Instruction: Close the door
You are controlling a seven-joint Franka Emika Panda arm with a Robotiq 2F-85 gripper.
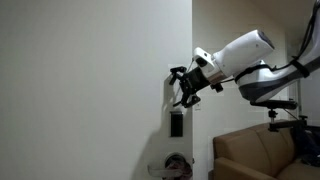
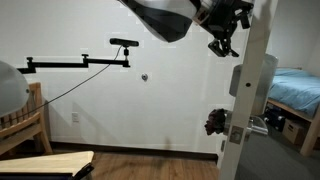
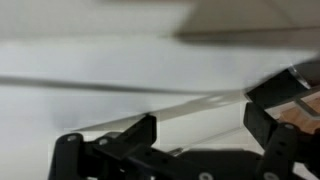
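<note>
The door (image 1: 90, 90) is a very large plain white panel; in an exterior view it stands ajar and shows edge-on (image 2: 250, 110). Its black keypad lock (image 1: 176, 124) sits near the free edge, above the silver lever handle (image 1: 176, 163), which also shows in an exterior view (image 2: 262, 124). My gripper (image 1: 182, 88) is at the door's free edge, above the keypad, high up in an exterior view (image 2: 222, 38). In the wrist view the fingers (image 3: 200, 115) are apart, with the white door surface (image 3: 100, 60) close in front of them. The gripper holds nothing.
A brown sofa (image 1: 255, 155) stands beyond the door's edge. A bed (image 2: 295, 90) lies in the room behind the door. A black camera boom (image 2: 75, 63) and a wooden chair (image 2: 25, 120) stand by the white wall (image 2: 150, 110).
</note>
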